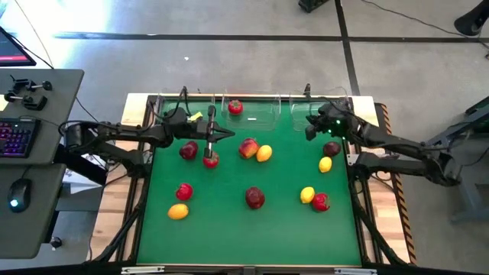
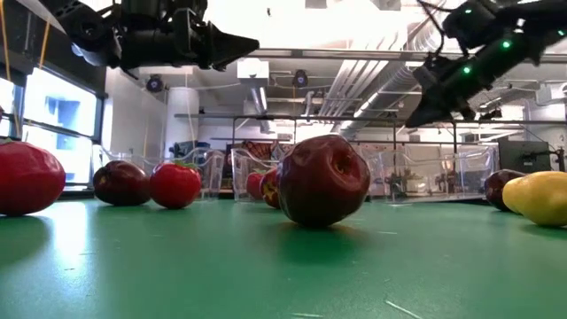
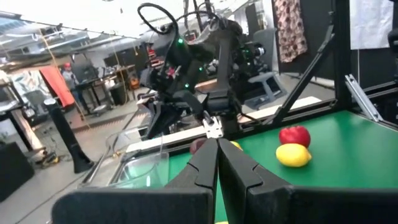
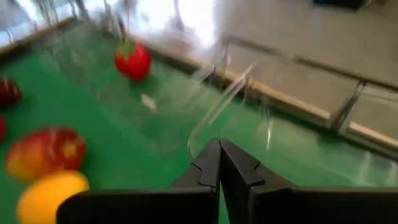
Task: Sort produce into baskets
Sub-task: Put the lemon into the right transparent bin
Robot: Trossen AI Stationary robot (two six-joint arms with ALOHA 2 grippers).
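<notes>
Produce lies scattered on the green mat (image 1: 229, 229): dark red apples (image 1: 254, 198) (image 1: 189, 150) (image 1: 331, 149), a red-orange apple (image 1: 248, 147), yellow lemons (image 1: 263, 153) (image 1: 307, 195), and red green-topped fruits (image 1: 211, 159) (image 1: 184, 191). Three clear baskets stand along the far edge. The middle basket (image 1: 256, 114) holds one red green-topped fruit (image 4: 132, 61). My left gripper (image 1: 231, 136) hovers shut and level above the mat, near the red-orange apple. My right gripper (image 1: 309, 130) hovers shut, slanting down, over the right basket (image 1: 336, 107). Neither holds anything.
The left basket (image 1: 172, 114) stands behind my left arm. Another lemon (image 1: 325, 163) and a red fruit (image 1: 321, 202) lie on the right, and an orange-yellow fruit (image 1: 178, 211) near left. Wooden table edges (image 1: 114, 214) border the mat. A desk with keyboard (image 1: 15, 137) is left.
</notes>
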